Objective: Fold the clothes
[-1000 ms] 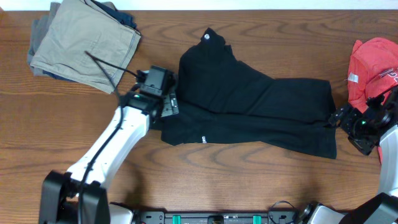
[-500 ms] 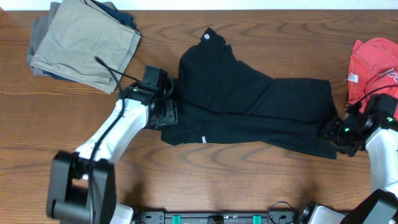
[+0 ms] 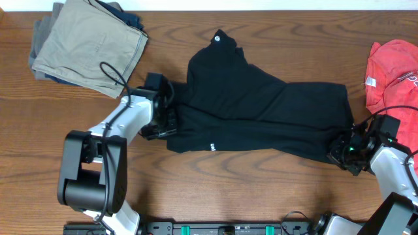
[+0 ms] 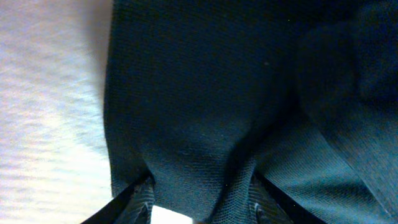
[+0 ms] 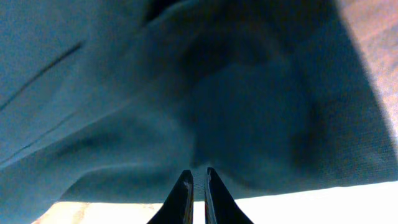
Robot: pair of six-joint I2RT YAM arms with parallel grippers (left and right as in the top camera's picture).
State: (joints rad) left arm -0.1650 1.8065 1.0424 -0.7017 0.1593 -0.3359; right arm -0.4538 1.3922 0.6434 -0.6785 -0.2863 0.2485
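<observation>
Far-left corner of the table [image 3: 261, 196]: the khaki trousers [image 3: 88, 49] lie folded, near your left arm but clear of the work. Just right of them, the left gripper [image 3: 163, 124] sits at the left end of the clothes [image 3: 261, 114]; in its wrist view the fingers [image 4: 134, 199] stand partly apart with a ridge of black cloth drawn up between them, so read that as still closing on the left hem, not yet a grip.

The clothes lie across the middle of the table, long axis left to right and sagging a little toward the near edge at the right; the round logo [image 3: 217, 39] peaks toward the far edge and the lettering [image 3: 213, 146] sits by the near hem.

At the near-right corner of the cloth, the right gripper [image 3: 341, 149] has its jaws closed to a sliver at the hem; whether any layer is pinched you cannot tell.

Each arm is at its own end, so the fold likely turns on that long axis; bare wood lies open along the near and far edges, while the red T-shirt [image 3: 392, 65] crowds the right edge, just beside your right arm.
</observation>
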